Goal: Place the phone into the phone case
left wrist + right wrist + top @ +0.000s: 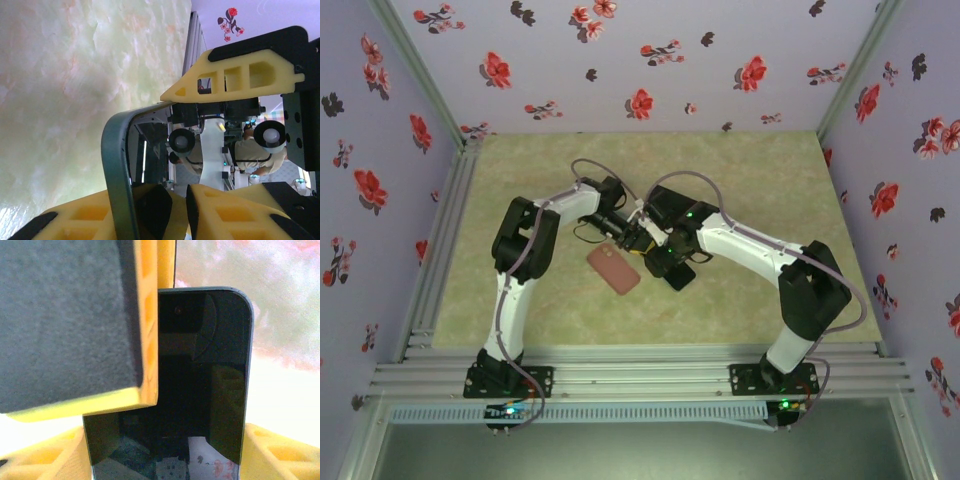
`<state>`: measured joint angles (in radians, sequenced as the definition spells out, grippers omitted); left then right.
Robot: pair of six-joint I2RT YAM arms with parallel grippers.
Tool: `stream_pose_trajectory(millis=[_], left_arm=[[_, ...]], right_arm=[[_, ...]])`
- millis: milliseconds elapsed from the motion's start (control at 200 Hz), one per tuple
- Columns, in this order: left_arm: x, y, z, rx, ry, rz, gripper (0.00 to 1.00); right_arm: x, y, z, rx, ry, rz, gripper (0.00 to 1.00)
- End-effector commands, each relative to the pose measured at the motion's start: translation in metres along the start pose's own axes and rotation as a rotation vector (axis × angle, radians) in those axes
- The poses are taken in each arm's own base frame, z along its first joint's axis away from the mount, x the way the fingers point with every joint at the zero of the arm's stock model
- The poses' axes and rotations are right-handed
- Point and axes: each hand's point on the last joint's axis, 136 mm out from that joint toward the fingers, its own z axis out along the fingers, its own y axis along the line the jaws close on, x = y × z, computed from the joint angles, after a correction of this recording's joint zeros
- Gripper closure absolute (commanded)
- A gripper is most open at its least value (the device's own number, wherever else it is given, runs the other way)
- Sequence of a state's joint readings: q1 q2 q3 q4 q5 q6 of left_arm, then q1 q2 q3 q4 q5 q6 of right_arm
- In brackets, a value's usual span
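Pink phone case (613, 270) lies flat on the green stone-pattern table (770, 190), near the middle, its long edges running diagonally from far-left to near-right. Just to its right, the dark phone (678, 276) sits under the right gripper (658, 262).

In the right wrist view the phone (210, 390) stands between the yellow fingers, and a grey pad (65, 315) overlaps its left edge; the right pincer is clamped on the phone.

The left gripper (628, 238) meets it from the far-left. In the left wrist view the grey rim of the phone (112, 165) passes between the fingers, and the upper finger (235, 75) touches the phone's top edge. This pincer has not yet fully clamped.

Open tabletop extends far, left and right of the two grippers. Flowered walls (620, 60) bound three sides, and metal rails (640, 375) border the near edge.
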<state>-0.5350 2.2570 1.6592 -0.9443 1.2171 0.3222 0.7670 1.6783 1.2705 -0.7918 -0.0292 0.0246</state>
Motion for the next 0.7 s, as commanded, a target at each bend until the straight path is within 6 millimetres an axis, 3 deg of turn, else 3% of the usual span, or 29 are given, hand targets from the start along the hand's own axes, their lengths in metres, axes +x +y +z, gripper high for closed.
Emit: stream_pose_trajectory(millis=[0, 510, 695], left_arm=[[-0.0018, -0.0029, 0.0044, 0.037, 0.002, 0.007, 0.66], [-0.0008, -0.0020, 0.0049, 0.040, 0.003, 0.004, 0.72], [-0.0009, -0.0026, 0.0050, 0.044, 0.002, 0.007, 0.79]], right_arm=[[-0.0091, 0.0024, -0.0089, 0.008, -0.021, -0.032, 0.38], [-0.0104, 0.0024, -0.0110, 0.014, -0.025, -0.032, 0.39], [-0.0083, 0.0019, -0.0097, 0.018, -0.017, -0.034, 0.40]])
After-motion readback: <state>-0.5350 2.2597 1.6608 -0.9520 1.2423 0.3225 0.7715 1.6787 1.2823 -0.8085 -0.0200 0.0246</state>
